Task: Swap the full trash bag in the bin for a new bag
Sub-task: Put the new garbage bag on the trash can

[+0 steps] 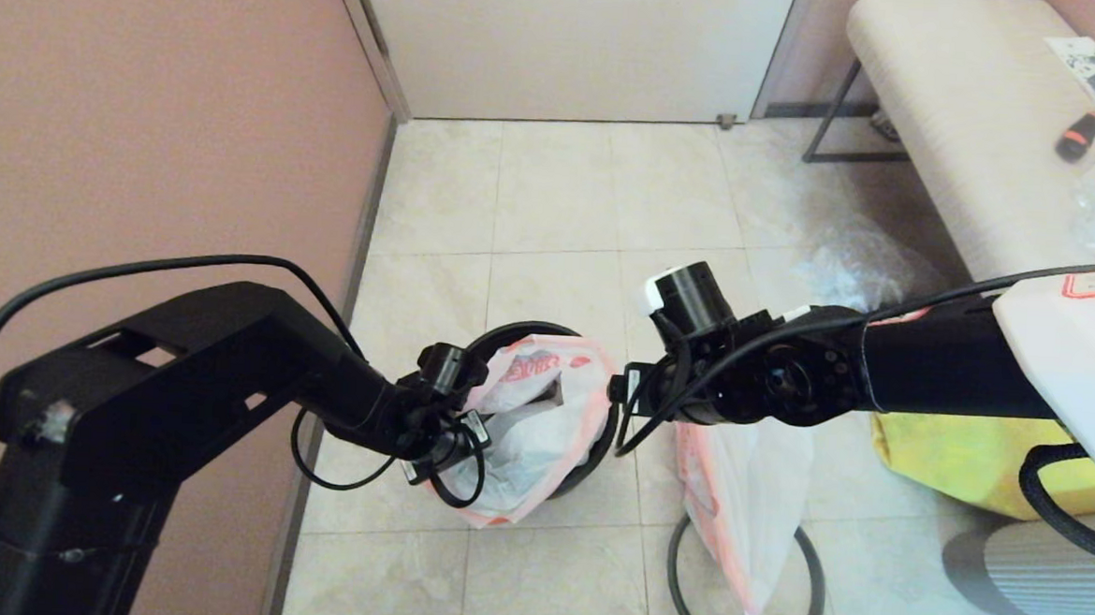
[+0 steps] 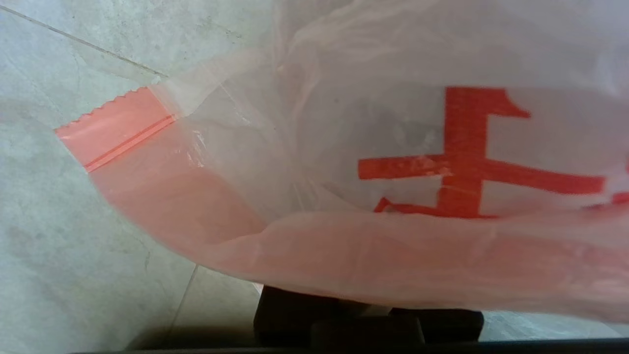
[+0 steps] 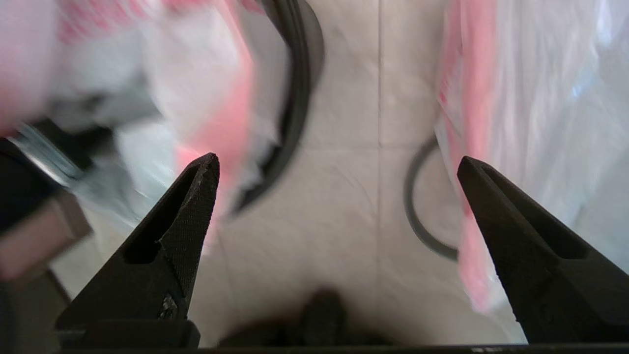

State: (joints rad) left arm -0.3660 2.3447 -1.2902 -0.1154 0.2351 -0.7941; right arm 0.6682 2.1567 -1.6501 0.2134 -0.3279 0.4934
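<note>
The small black bin (image 1: 596, 460) stands on the floor tiles with a white and pink plastic bag (image 1: 532, 429) open inside it. That bag spills over the near-left rim. My left gripper (image 1: 452, 438) is at that spilling edge; in the left wrist view the bag (image 2: 393, 147) covers it. My right gripper (image 1: 620, 391) hangs open just right of the bin, with only floor between its fingers (image 3: 196, 206). A second white and pink bag (image 1: 743, 505) lies on the floor across the dark grey hoop (image 1: 674, 577).
A pink wall (image 1: 144, 136) runs close on the left. A yellow shopping bag (image 1: 961, 460) sits at the right, beyond the second bag. A cream bench (image 1: 969, 133) stands at the back right, a closed door (image 1: 571, 37) straight ahead.
</note>
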